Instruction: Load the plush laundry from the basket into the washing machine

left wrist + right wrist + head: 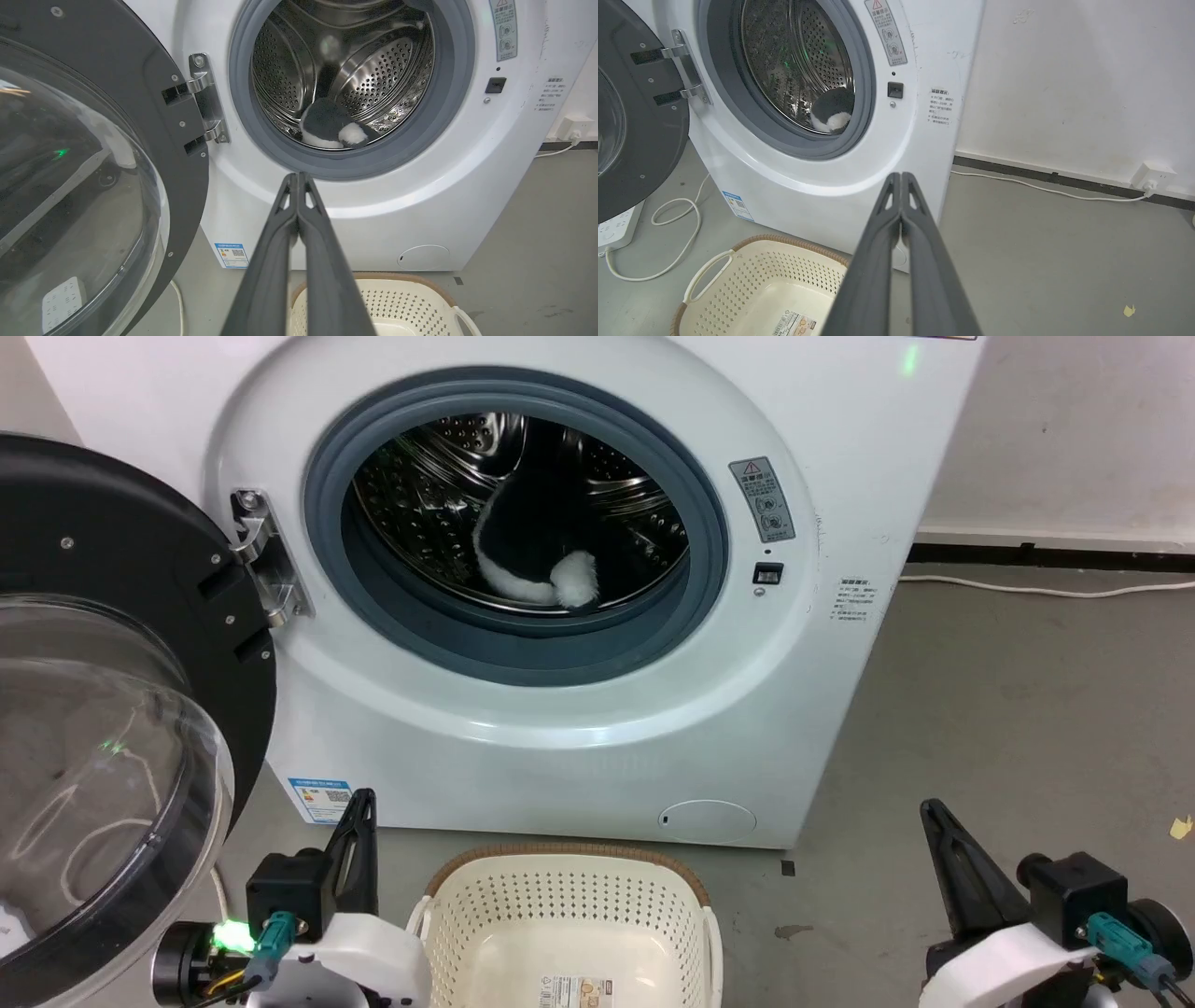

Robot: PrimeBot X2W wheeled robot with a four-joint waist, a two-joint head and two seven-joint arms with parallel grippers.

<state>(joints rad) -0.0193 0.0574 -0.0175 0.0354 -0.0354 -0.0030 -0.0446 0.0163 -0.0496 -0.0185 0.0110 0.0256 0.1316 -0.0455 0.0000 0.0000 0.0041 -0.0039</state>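
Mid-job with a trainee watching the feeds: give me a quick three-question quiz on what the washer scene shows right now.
1. Where is the plush relative to the washing machine?
A) lying in front of it
B) inside its drum
C) held up to its opening
2. True or false: the basket holds no laundry.
3. Fill in: the left gripper and the right gripper each have their fingers ____ (open or shut), with nothing between them.

Key: 1 B; 2 true; 3 shut.
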